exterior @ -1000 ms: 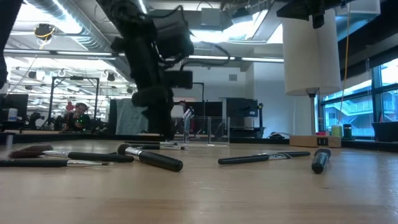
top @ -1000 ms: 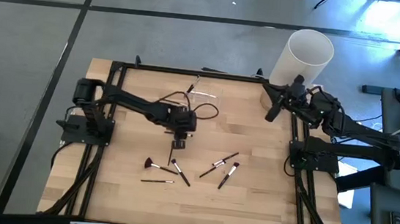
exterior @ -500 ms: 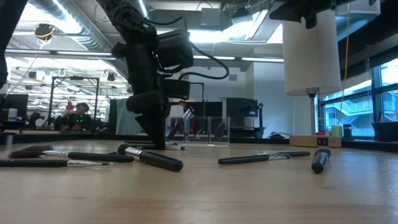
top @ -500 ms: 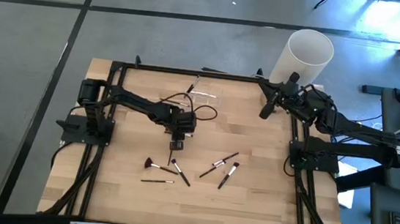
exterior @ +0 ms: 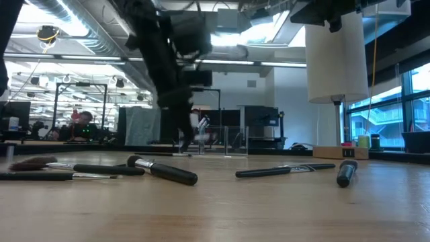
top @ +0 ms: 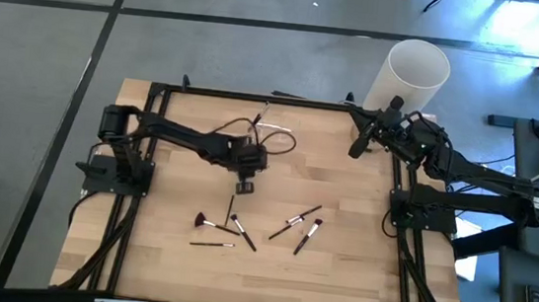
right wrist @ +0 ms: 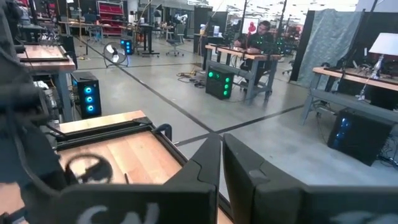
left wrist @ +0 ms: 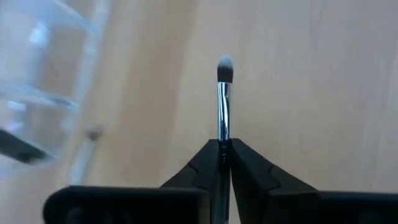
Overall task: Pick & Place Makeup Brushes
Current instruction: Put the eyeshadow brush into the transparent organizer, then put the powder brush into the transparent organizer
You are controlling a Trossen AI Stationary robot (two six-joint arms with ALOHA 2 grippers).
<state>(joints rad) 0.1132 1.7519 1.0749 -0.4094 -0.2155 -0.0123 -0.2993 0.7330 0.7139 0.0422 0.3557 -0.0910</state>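
Above the table's middle, left pincer (left wrist: 224, 158) clenched on a makeup brush (left wrist: 223, 99), right pincer (right wrist: 221, 163) clenched, raised by the back-right corner

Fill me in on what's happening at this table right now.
The left gripper is shut on a makeup brush with a silvery ferrule, holding it above the wooden table near its middle. Several other brushes lie loose on the wood nearer the front edge. The right gripper waits shut and empty at the far right corner, beside a white cylinder.
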